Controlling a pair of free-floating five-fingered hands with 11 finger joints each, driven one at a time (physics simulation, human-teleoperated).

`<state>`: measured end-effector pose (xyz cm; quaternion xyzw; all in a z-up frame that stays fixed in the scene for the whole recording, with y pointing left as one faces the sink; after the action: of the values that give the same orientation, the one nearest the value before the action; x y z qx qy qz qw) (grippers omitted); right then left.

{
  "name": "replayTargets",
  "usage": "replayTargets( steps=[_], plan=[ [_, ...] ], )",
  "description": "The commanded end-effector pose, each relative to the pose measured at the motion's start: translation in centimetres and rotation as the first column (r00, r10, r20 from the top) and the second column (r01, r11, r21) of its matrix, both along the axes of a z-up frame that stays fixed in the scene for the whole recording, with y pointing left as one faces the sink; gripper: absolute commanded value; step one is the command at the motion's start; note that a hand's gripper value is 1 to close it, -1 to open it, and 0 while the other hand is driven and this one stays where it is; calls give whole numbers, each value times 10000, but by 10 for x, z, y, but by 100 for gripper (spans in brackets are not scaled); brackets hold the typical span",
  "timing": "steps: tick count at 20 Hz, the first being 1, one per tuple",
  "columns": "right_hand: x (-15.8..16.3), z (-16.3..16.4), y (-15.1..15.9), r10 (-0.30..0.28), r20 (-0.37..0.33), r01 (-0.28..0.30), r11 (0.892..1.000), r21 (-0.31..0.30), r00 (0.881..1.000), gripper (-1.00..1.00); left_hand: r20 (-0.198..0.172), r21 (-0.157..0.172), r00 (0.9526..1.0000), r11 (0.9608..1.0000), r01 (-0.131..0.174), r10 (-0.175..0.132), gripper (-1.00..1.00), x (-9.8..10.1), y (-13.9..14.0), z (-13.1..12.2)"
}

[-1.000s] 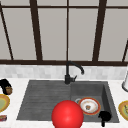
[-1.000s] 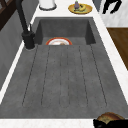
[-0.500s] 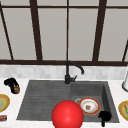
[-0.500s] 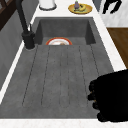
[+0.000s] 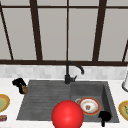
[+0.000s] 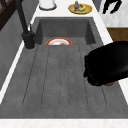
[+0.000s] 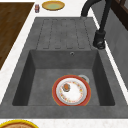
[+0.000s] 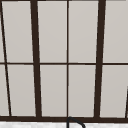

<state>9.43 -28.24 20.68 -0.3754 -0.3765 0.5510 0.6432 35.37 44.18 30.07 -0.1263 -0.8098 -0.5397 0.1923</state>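
My left hand (image 5: 18, 82) hovers over the left rim of the dark draining board (image 5: 42, 100), fingers curled round a small brown object (image 5: 24, 89). In the left side view this left hand (image 6: 110, 63) looms large and close, the brown object (image 6: 109, 84) peeking out beneath it. My right hand (image 5: 104, 116) hangs at the sink's front right corner with relaxed fingers pointing down, and the right hand (image 6: 111, 5) holds nothing. A red-rimmed plate (image 5: 88, 106) with a bit of food lies in the basin (image 7: 37, 82). A red ball (image 5: 67, 115) sits low at the front centre.
A black tap (image 5: 70, 73) stands behind the sink. Yellow plates rest on the counter at the left (image 5: 2, 102) and right (image 5: 123, 108); the far one carries an eggplant (image 6: 77, 5). A small can (image 7: 37, 8) lies by the left plate. A white cylinder (image 6: 47, 3) stands at the back right.
My left hand has moved right, from the counter's left edge to the draining board's rim, carrying the brown object. The right hand has stayed put.
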Motion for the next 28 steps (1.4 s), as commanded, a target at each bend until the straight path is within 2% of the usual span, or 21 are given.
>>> replayTargets(
  steps=[1,25,26,28],
  plan=[
    [0,0,0,0,0,0,10000,0,10000,0,0,260,10000,9997,0,0,100,2,-29,2],
    [0,0,0,0,0,0,10000,0,10000,0,-4,453,10000,9990,-56,56,100,14,-213,9],
    [0,0,0,0,0,0,10000,0,10000,0,234,418,9997,9991,-66,57,100,17,-222,9],
    [0,0,0,0,0,0,10000,0,10000,0,480,430,9988,9990,-82,61,100,18,-238,7]
  ],
)
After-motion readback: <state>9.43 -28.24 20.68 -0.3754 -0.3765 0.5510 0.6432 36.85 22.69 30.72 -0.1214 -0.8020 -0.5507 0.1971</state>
